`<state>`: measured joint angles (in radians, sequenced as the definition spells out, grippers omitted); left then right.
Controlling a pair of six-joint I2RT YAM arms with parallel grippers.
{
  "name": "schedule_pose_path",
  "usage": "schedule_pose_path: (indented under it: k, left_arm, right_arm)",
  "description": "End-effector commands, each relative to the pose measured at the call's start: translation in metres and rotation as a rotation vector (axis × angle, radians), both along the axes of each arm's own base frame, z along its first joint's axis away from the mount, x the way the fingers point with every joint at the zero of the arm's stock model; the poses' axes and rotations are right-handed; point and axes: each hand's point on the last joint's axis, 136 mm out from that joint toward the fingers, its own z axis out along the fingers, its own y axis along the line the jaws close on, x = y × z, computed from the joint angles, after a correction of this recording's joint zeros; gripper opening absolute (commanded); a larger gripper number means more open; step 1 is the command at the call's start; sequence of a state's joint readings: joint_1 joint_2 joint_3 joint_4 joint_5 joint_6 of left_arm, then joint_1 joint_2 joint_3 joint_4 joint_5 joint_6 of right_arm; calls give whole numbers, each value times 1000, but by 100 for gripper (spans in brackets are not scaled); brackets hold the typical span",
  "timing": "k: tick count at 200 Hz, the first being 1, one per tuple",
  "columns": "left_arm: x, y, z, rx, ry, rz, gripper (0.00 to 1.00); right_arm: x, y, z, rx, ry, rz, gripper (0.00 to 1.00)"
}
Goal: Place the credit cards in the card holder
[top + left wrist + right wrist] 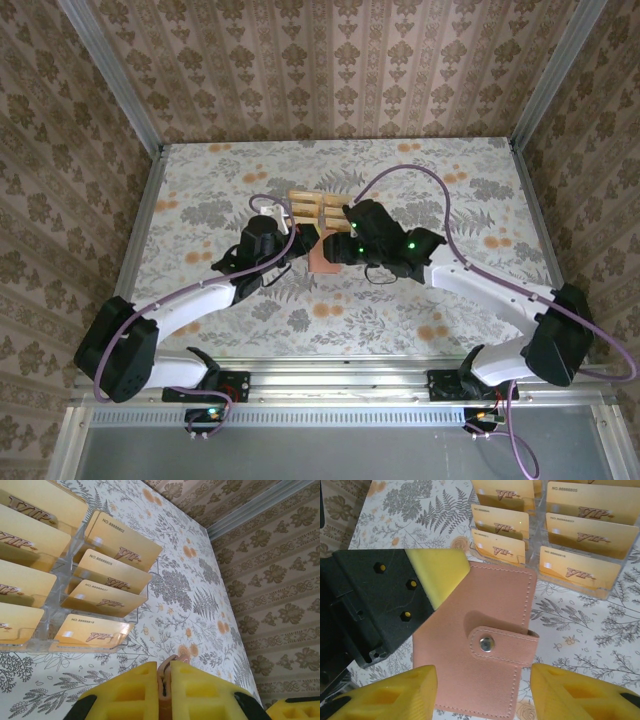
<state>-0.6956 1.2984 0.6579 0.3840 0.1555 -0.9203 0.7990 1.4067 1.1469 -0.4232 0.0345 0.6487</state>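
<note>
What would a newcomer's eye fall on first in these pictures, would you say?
First, the rows of golden VIP credit cards standing in a clear tiered stand at the middle of the floral table. Just nearer the arms lies the pink card holder, snapped shut. The left gripper pinches its edge, while the right gripper hangs open above it, one finger at each side.

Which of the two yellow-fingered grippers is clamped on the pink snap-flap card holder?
The left gripper: its fingers pinch the pink card holder, while the right gripper stands open above it.
</note>
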Motion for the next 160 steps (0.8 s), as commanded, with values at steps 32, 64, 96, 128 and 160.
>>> schedule_pose_path:
  k: [32, 64, 96, 128, 160]
  left_arm:
    - [3, -3, 32, -47, -55, 16, 0]
    - [2, -3, 35, -51, -66, 20, 0]
    - [1, -2, 35, -48, -69, 22, 0]
    - [1, -2, 36, -48, -75, 23, 0]
    - [2, 3, 35, -25, -84, 36, 0]
  right_arm:
    - [12, 12, -13, -85, -14, -1, 54]
    - [16, 13, -21, -110, -11, -14, 51]
    - [19, 15, -32, -136, 1, -20, 41]
    - [22, 11, -38, -165, 5, -29, 11]
    - [22, -13, -40, -171, 10, -68, 0]
